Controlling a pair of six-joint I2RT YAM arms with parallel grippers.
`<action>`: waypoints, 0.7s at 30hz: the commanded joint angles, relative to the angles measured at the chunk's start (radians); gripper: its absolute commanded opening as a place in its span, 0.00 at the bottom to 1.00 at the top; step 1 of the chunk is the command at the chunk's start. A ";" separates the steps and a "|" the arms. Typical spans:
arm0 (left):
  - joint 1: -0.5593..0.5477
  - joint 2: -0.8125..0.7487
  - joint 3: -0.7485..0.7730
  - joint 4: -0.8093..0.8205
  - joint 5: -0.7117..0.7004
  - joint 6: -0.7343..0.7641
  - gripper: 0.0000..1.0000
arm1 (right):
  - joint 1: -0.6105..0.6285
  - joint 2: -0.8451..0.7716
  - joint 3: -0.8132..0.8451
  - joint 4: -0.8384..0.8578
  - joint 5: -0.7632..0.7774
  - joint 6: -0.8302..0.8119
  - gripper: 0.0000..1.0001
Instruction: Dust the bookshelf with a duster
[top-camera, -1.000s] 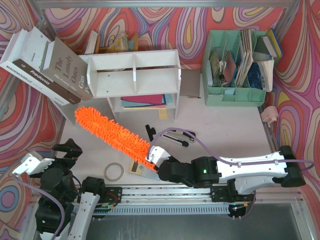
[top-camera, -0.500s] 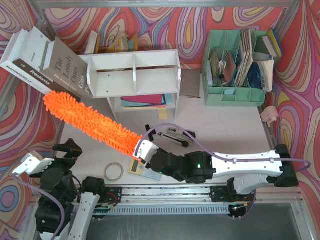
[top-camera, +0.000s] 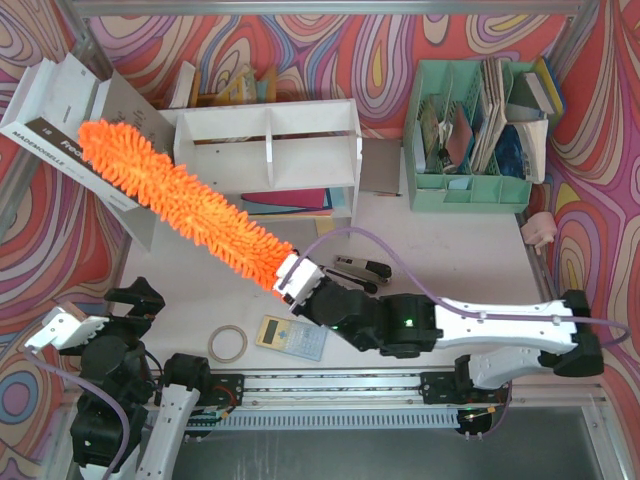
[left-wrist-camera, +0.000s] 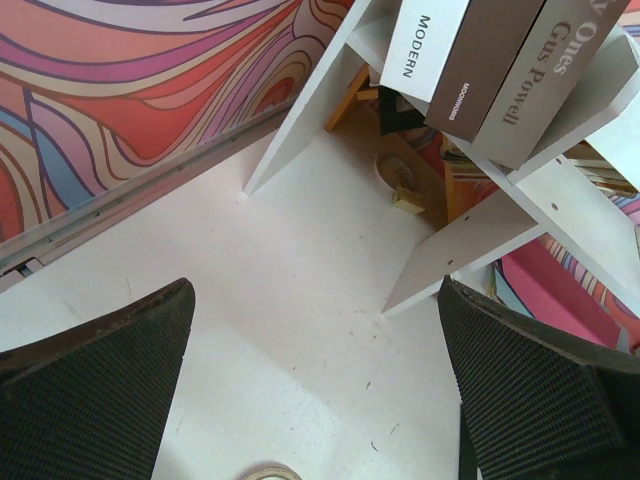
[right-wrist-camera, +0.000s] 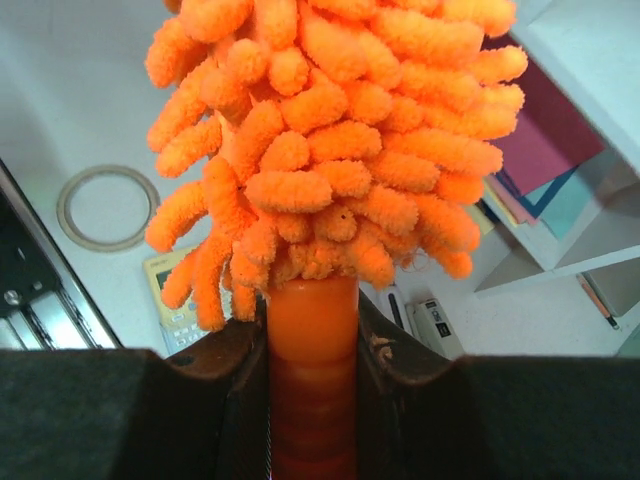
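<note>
Clamps the right fingers (top-camera: 295, 282) shut on the thin handle of the duster (top-camera: 180, 195) for reach, and holds the orange head slantwise past the left end of the bookshelf (top-camera: 270, 125), tip over the leaning books (top-camera: 60, 110). Parks the left fingers (left-wrist-camera: 90, 380) wide apart and empty, high over the white counter (top-camera: 450, 250), probably to stay out of the sweep

Light: bright, even, overhead as I read it | Shadows: soft, short, beneath bookshelf (top-camera: 270, 115) on white table (top-camera: 450, 250) | Focus: top view crisp; right wrist view shows duster (right-wrist-camera: 330, 150) sharp, right hand (right-wrist-camera: 312, 335) dark and soft along bottom | Edges: left wrist view wide-angle stretched.
</note>
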 joint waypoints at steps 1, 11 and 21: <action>0.007 -0.002 -0.011 0.019 0.004 0.017 0.99 | -0.003 -0.143 -0.018 0.159 0.052 0.014 0.00; 0.007 0.000 -0.012 0.018 0.006 0.016 0.99 | -0.020 -0.234 -0.038 0.059 0.224 0.176 0.00; 0.007 0.006 -0.012 0.021 0.014 0.015 0.99 | -0.087 0.072 0.327 -0.210 0.089 0.343 0.00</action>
